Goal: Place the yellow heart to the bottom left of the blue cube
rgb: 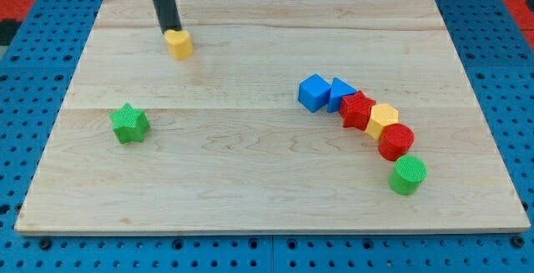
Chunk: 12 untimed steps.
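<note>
The yellow heart (178, 44) lies near the view's top left of the wooden board (250, 181). My tip (169, 32) touches the heart's upper left edge; the dark rod rises from it to the view's top. The blue cube (314, 93) sits right of centre, far to the right of and below the heart. It is the left end of a curved row of blocks.
The row runs down to the right: a blue triangular block (340, 93), a red star (358, 110), a yellow hexagon (382, 120), a red cylinder (396, 141), a green cylinder (408, 175). A green star (129, 123) lies at the left.
</note>
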Motion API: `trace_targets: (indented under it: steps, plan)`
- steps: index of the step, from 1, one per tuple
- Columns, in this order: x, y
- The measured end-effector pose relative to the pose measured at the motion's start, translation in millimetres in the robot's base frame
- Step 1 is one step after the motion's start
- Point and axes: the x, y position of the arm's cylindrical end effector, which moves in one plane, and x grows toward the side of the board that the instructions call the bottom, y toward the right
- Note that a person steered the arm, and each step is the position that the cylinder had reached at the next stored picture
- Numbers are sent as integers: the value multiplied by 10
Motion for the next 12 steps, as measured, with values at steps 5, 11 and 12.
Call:
trace_targets:
  steps: [5,11,12]
  plan:
    - [-492,-223]
    - [453,612]
    - [673,1063]
